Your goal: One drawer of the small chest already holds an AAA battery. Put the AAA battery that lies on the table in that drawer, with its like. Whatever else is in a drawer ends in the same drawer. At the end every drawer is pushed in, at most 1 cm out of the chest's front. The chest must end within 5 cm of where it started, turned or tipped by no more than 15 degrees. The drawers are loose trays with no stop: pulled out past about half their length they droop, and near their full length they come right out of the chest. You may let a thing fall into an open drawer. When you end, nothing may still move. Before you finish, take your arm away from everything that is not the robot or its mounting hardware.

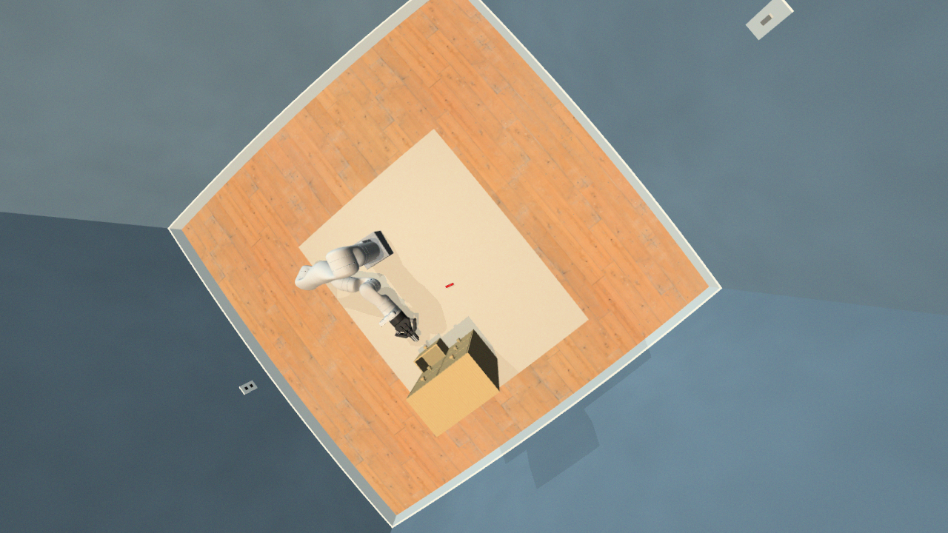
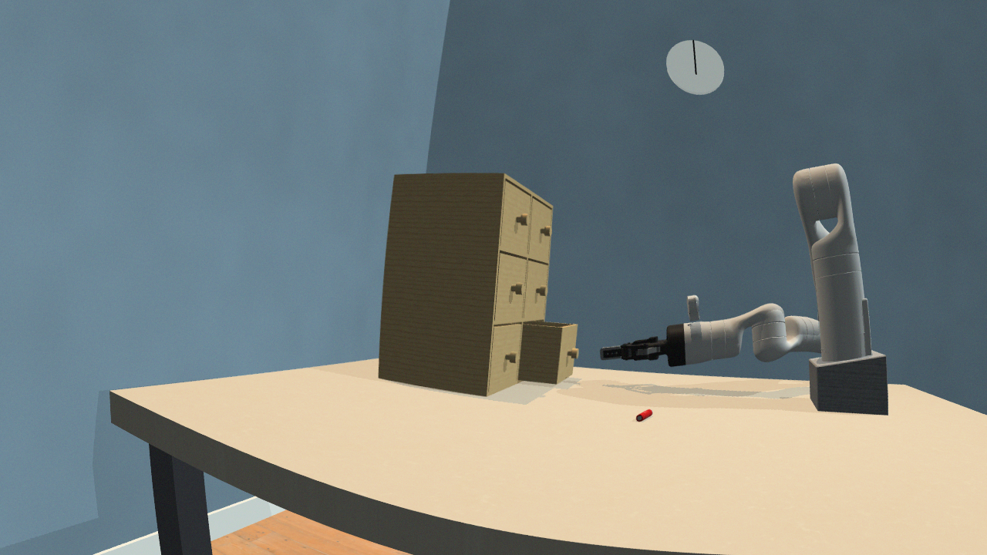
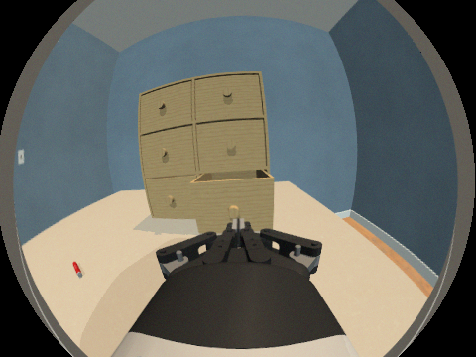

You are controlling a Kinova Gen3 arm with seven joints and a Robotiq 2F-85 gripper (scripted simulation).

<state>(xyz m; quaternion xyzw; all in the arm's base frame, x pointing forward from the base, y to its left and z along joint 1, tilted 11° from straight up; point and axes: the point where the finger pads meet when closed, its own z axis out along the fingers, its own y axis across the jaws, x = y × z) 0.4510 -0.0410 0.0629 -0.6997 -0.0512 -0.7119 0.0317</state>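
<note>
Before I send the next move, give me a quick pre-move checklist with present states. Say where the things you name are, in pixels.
1. Tool (image 1: 416,337) (image 2: 601,352) (image 3: 239,225) shut with nothing held: ok.
2. Tool tips apart from the bottom drawer's knob (image 2: 573,353) (image 3: 233,211): ok.
3. AAA battery (image 1: 449,285) (image 2: 644,415) (image 3: 77,269) in a drawer: not ok, on the table.
4. Matching battery inside the open bottom drawer (image 1: 430,346) (image 2: 540,353) (image 3: 235,198): cannot tell.
5. Other five drawers pushed in: ok.
6. Chest (image 1: 453,392) (image 2: 441,276) (image 3: 194,124) upright: ok.
</note>
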